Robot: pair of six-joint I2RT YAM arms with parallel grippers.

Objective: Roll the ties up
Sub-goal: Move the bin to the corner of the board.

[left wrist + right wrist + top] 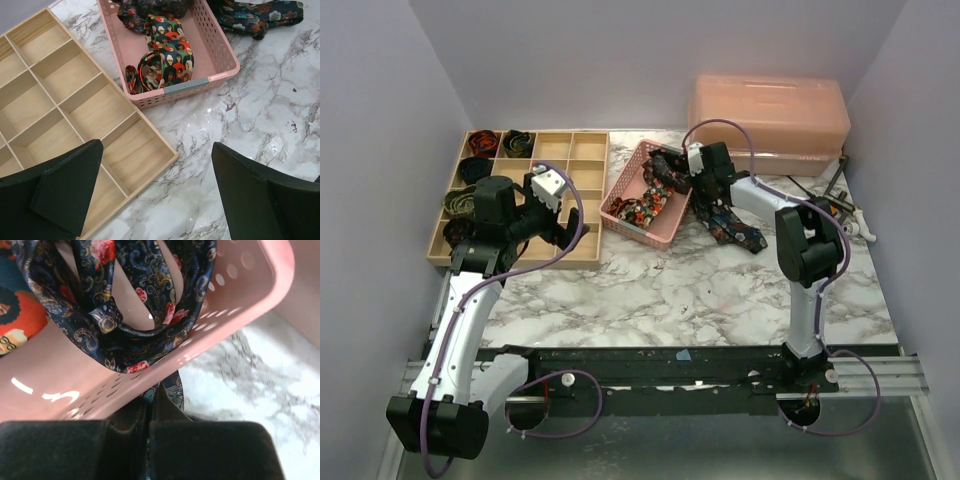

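Observation:
A navy floral tie [738,232] lies on the marble right of the pink mesh basket [620,188]. My right gripper [704,198] is shut on this tie just outside the basket wall [159,390]. More loose ties lie in the basket, one with a face print [172,50]. Several coiled ties [480,143] fill the left compartments of the wooden tray [582,170]. My left gripper [552,226] is open and empty over the tray's near right corner [157,147].
A pink lidded box [770,112] stands at the back right. Small metal tools [840,200] lie at the right edge. The tray's right compartments [37,97] are bare wood. Grey walls close in the table on three sides.

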